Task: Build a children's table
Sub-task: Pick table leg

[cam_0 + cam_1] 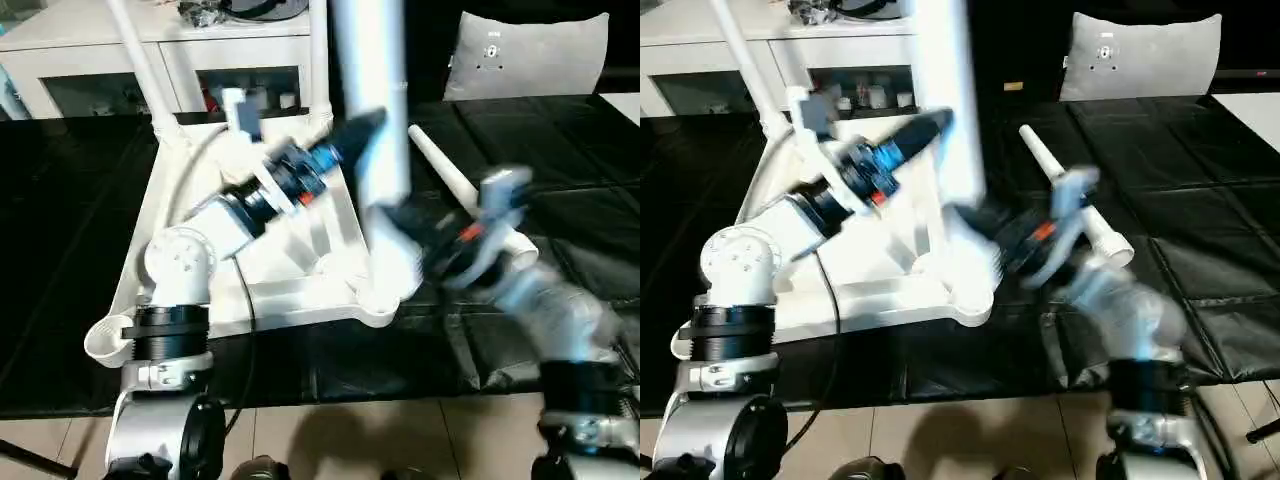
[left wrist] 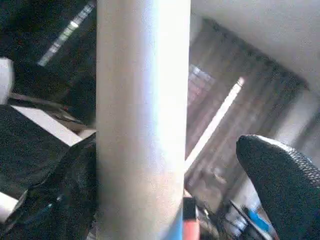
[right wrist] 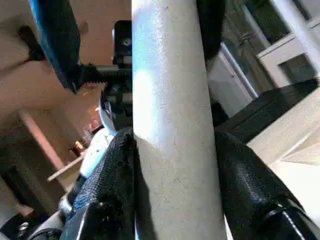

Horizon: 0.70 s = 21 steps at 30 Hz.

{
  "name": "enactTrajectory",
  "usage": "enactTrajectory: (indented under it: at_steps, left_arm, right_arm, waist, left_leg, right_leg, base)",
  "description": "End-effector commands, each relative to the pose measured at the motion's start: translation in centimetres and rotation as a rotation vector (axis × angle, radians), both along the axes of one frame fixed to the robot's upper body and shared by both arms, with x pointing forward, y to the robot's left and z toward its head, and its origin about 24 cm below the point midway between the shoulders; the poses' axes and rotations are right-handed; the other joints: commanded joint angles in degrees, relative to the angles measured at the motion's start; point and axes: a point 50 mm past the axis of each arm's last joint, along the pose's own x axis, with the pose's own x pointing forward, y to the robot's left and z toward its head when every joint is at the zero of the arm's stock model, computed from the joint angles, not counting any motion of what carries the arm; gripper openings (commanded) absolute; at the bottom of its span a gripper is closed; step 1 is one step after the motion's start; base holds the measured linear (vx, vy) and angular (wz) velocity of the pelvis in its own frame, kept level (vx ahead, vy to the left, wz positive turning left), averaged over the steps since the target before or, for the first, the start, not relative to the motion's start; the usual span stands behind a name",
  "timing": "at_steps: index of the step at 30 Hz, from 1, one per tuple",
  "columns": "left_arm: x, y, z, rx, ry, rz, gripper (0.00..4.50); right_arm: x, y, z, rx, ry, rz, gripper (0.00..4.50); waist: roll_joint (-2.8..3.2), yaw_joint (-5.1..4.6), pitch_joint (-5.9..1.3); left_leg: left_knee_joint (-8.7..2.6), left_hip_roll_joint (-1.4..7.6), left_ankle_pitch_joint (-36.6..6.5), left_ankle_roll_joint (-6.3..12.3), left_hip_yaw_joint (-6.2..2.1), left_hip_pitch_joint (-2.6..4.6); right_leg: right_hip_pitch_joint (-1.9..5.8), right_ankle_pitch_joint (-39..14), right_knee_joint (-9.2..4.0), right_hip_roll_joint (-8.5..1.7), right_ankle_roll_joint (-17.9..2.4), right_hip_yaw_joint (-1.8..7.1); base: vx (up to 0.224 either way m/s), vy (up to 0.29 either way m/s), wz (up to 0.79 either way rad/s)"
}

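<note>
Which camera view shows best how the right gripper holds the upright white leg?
The right wrist view: both black fingers press the upright leg from either side. In the eye views the right gripper is blurred low beside that leg. The left wrist view shows the leg between the open left gripper's fingers.

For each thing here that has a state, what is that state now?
Top: upside down on the black surface.
Near leg: upright, foot at a corner socket.
Two far legs: standing in their sockets.
Loose leg: lying on the surface.
Left end effector: open beside the near leg.
Right end effector: shut on the near leg.
</note>
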Motion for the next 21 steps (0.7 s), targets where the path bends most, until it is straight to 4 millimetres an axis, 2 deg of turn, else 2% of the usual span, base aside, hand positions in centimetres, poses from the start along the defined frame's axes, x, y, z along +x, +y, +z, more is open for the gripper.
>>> enactTrajectory:
  at_steps: [1, 4, 7, 14, 15, 16, 19, 21]
  left_arm:
    - [-0.71, -0.28, 0.51, -0.003, -0.051, -0.057, 4.50]
    - [-0.55, -0.23, 0.18, 0.026, -0.065, -0.039, 4.50]
    - [-0.43, 0.05, 0.04, 0.014, -0.067, -0.033, 4.15]
    - [-0.55, 0.36, -0.07, -0.010, -0.077, -0.049, 3.59]
    - [-0.53, 0.36, -0.10, -0.009, -0.078, -0.048, 3.59]
    - [-0.51, 0.33, -0.20, -0.002, -0.081, -0.047, 3.35]
    - [-0.53, 0.25, -0.32, 0.001, -0.083, -0.046, 3.21]
    - [-0.53, 0.25, -0.35, 0.002, -0.082, -0.047, 2.94]
  right_arm:
    - [-0.15, -0.06, 0.23, -0.017, -0.010, -0.008, 1.88]
    - [-0.23, -0.03, -0.16, -0.050, -0.007, -0.014, 1.88]
    - [-0.34, -0.01, -0.38, -0.050, 0.002, -0.012, 1.88]
    - [-0.43, 0.18, -0.47, -0.058, 0.005, -0.006, 1.88]
    - [-0.43, 0.19, -0.47, -0.058, 0.005, -0.006, 1.88]
    - [-0.44, 0.23, -0.52, -0.065, 0.004, -0.003, 1.88]
    - [-0.48, 0.19, -0.59, -0.067, 0.006, -0.002, 1.88]
    - [-0.46, 0.19, -0.62, -0.070, 0.007, -0.003, 1.88]
  waist:
    - [-0.43, 0.10, -4.42]
    - [-0.37, 0.01, -4.32]
    - [-0.40, -0.05, -4.28]
    - [-0.37, 0.03, -4.61]
    - [-0.38, 0.06, -4.61]
    - [-0.38, 0.13, -4.64]
    - [-0.44, 0.18, -4.70]
    - [-0.43, 0.19, -4.71]
  left_leg:
    - [-4.46, 2.88, -14.72, 0.91, -1.98, 1.71]
    - [-4.49, 2.84, -15.79, 0.40, -1.99, 1.90]
    - [-4.63, 2.91, -16.23, 0.09, -2.07, 1.91]
    - [-4.61, 2.98, -13.99, 0.64, -1.94, 1.78]
    - [-4.61, 2.98, -13.72, 0.71, -1.93, 1.74]
    - [-4.54, 2.93, -13.10, 0.96, -1.86, 1.69]
    - [-4.39, 2.86, -11.98, 1.44, -1.78, 1.59]
    - [-4.40, 2.95, -11.82, 1.52, -1.79, 1.59]
  right_leg:
    - [2.60, -25.60, -5.70, -3.91, -6.67, 2.17]
    - [2.47, -27.01, -5.95, -3.87, -6.12, 2.16]
    - [2.48, -27.56, -6.04, -3.93, -5.60, 2.17]
    - [2.78, -21.92, -5.46, -3.92, -7.55, 2.29]
    - [2.81, -21.52, -5.39, -3.95, -7.74, 2.30]
    - [2.87, -20.89, -5.35, -3.99, -8.08, 2.32]
    - [3.01, -20.07, -5.28, -3.95, -8.39, 2.28]
    - [3.03, -19.77, -5.19, -3.93, -8.65, 2.25]
  base:
    - [0.000, 0.000, 0.00]
    - [0.000, 0.000, 0.00]
    - [0.000, 0.000, 0.00]
    - [0.000, 0.000, 0.00]
    - [0.000, 0.000, 0.00]
    - [0.000, 0.000, 0.00]
    - [0.000, 0.000, 0.00]
    - [0.000, 0.000, 0.00]
